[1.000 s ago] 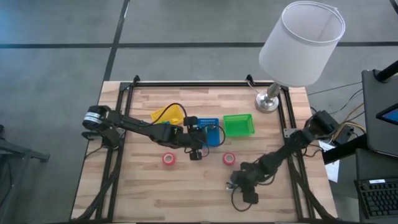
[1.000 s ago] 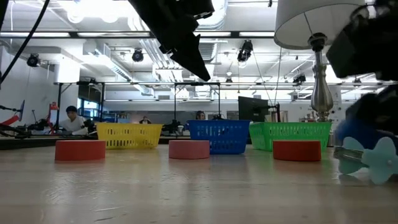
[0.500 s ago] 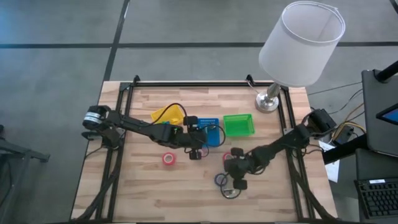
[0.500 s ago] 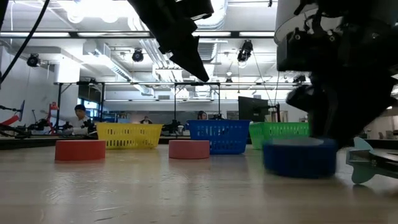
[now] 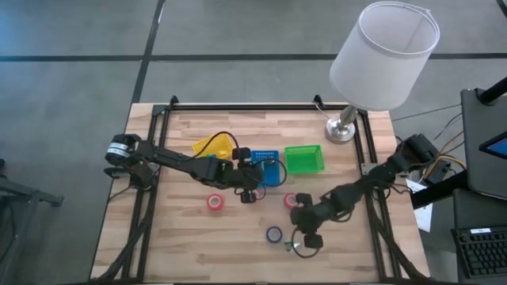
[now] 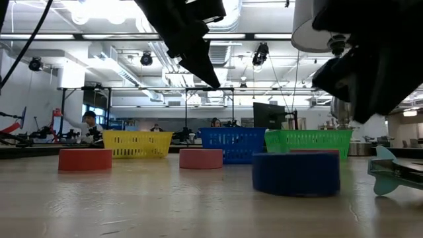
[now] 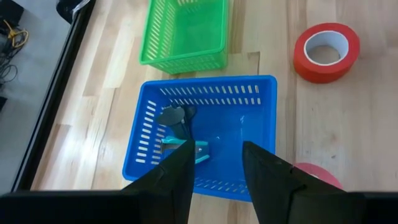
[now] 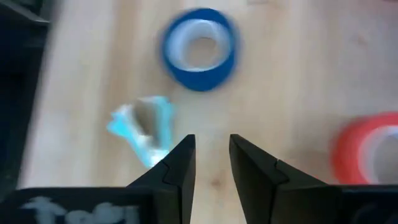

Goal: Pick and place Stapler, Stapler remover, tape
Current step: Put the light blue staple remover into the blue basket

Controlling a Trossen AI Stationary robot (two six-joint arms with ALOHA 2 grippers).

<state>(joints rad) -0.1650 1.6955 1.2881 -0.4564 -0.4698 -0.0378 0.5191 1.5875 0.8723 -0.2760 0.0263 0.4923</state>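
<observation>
My left gripper (image 7: 214, 169) hangs open above the left end of the blue basket (image 7: 264, 124). A grey and teal stapler remover (image 7: 180, 134) lies in that basket. My right gripper (image 8: 211, 155) is open and hovers just right of the blue tape roll (image 8: 200, 48), which lies flat on the table (image 5: 274, 234). A second teal stapler remover (image 8: 143, 127) lies near it on the table's near side. One red roll (image 5: 215, 203) lies left of centre and the other (image 5: 291, 200) right of it. The pink roll (image 6: 201, 158) lies flat by the blue basket. No stapler shows.
A yellow basket (image 5: 214, 146), the blue basket (image 5: 268, 168) and a green basket (image 5: 304, 158) stand in a row across the table's far half. A lamp (image 5: 342, 131) stands at the far right corner. Bare wood lies along the near left.
My right gripper swung toward the table's left and far side, then drew back a little and rose. The blue roll, up by the gripper beside the teal remover a second ago, now lies flat on the table farther left, free of the fingers. My left arm kept still.
</observation>
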